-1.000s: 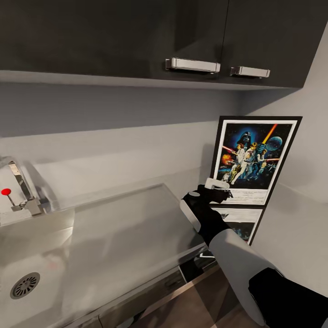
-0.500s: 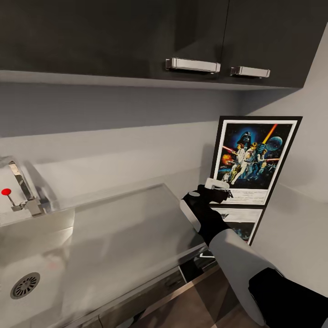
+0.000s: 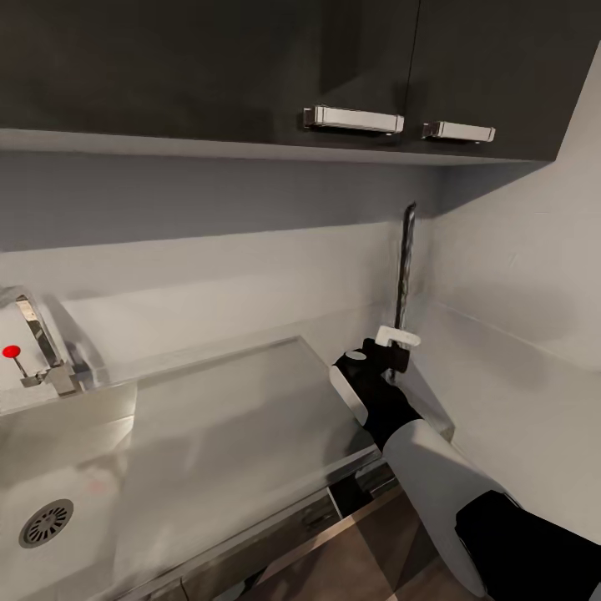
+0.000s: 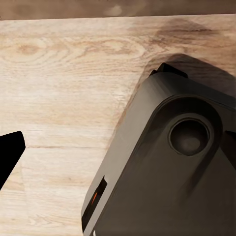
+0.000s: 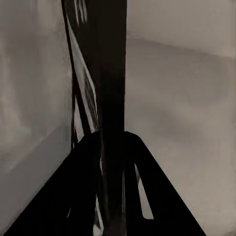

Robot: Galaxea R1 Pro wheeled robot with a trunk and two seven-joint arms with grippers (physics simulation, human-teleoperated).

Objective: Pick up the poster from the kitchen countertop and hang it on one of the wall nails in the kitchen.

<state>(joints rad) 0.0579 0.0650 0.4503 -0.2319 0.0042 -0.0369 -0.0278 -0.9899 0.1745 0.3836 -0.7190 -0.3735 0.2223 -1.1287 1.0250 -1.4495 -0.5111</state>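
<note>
the right end effector (image 3: 396, 354) pinches the lower edge of the poster (image 3: 406, 265), which stands upright and edge-on in the corner past the end of the steel worktop (image 3: 250, 417), under the dark wall cabinets (image 3: 250, 75); the left end effector's state cannot be told

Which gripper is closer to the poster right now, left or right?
Right. The right gripper is at the poster's bottom edge, its fingers closed on the frame, which stands edge-on in the head view. The left wrist camera looks down at wooden floor, with no poster near.
</note>
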